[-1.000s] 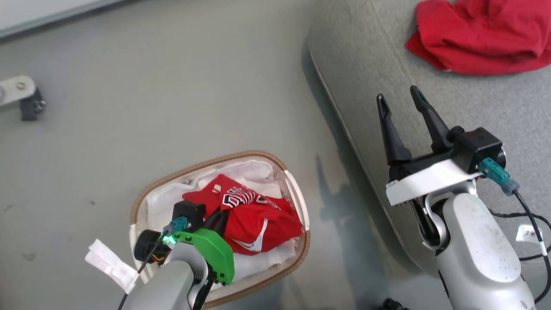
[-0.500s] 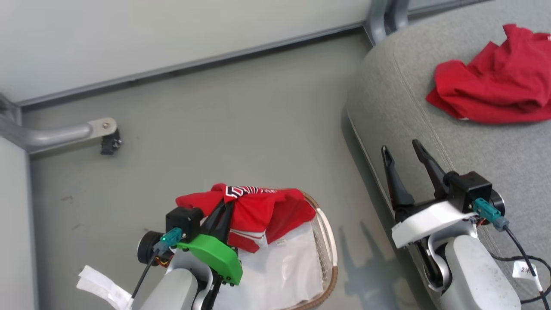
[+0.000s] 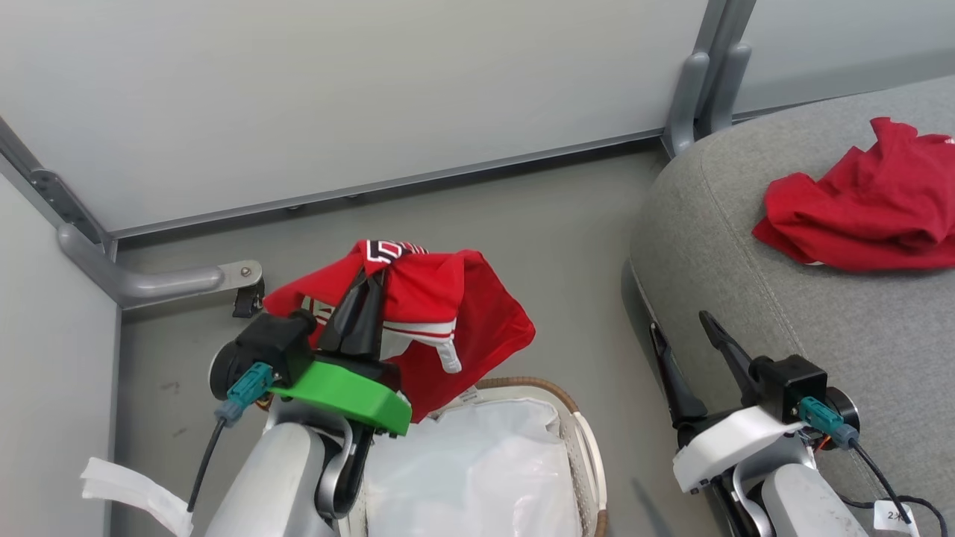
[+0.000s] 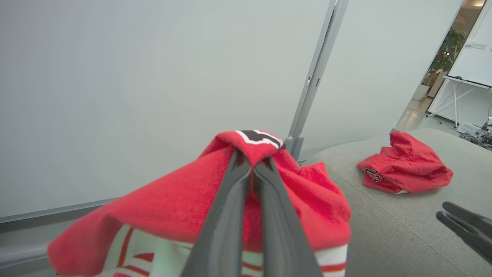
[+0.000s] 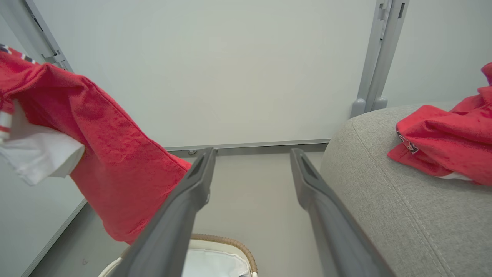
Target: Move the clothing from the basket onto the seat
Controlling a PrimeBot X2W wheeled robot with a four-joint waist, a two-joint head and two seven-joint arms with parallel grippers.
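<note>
My left pincer (image 3: 364, 277), centre-left of the head frame, is clamped tight on the red jersey with black white-edged letters and white-striped trim (image 3: 455, 313). The jersey hangs above the oval white plastic basket with a tan woven rim (image 3: 578, 421) at bottom centre. The basket holds its white cloth liner (image 3: 477, 470). My right pincer (image 3: 680, 323), lower right, gapes wide and grips nothing, beside the big grey fabric seat (image 3: 746, 268). A crumpled red garment (image 3: 858, 212) lies on the seat at upper right.
</note>
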